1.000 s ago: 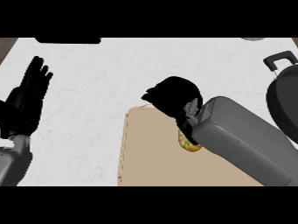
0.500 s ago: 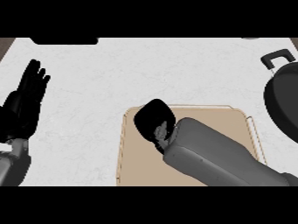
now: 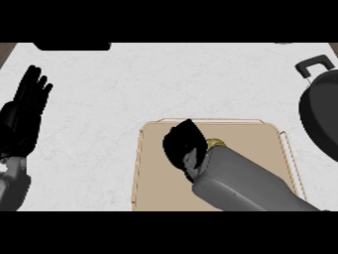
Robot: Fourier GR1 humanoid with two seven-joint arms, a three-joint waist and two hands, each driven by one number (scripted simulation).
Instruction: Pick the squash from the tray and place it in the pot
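Observation:
The tan tray point(image 3: 151, 163) lies at the counter's near middle. Only a small yellow bit of the squash point(image 3: 215, 144) shows on it, tucked against my right wrist; the rest is hidden under the hand and forearm. My right hand point(image 3: 182, 145) hovers over the tray's left half with fingers bent, right beside the squash and not visibly curled round it. At the right edge stands the black pot point(image 3: 332, 119), its handle toward the back. My left hand point(image 3: 21, 116) rests open at the far left, fingers up.
A dark object point(image 3: 73, 46) sits at the counter's back edge, left of centre. White counter point(image 3: 164, 79) stretches between the tray, the pot and the left hand. Wooden floor shows past the counter's top corners.
My right hand has drawn back from the tray's far edge toward me and to the left, and now covers most of the squash. The left hand has stayed put.

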